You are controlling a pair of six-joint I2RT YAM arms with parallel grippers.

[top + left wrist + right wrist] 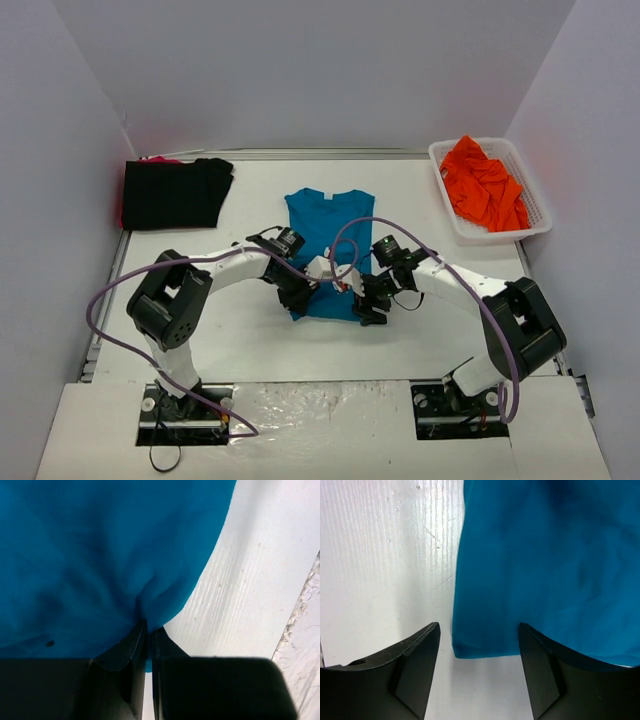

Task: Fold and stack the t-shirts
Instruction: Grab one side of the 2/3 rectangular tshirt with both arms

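table (250, 340) with teal t-shirt (328, 215), pale walls (320, 70)

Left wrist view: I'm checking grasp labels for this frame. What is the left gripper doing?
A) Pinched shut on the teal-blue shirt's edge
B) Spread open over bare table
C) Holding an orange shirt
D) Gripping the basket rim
A: the left gripper is closed, with a pucker of the teal-blue t-shirt drawn in between its fingers at the cloth's edge.
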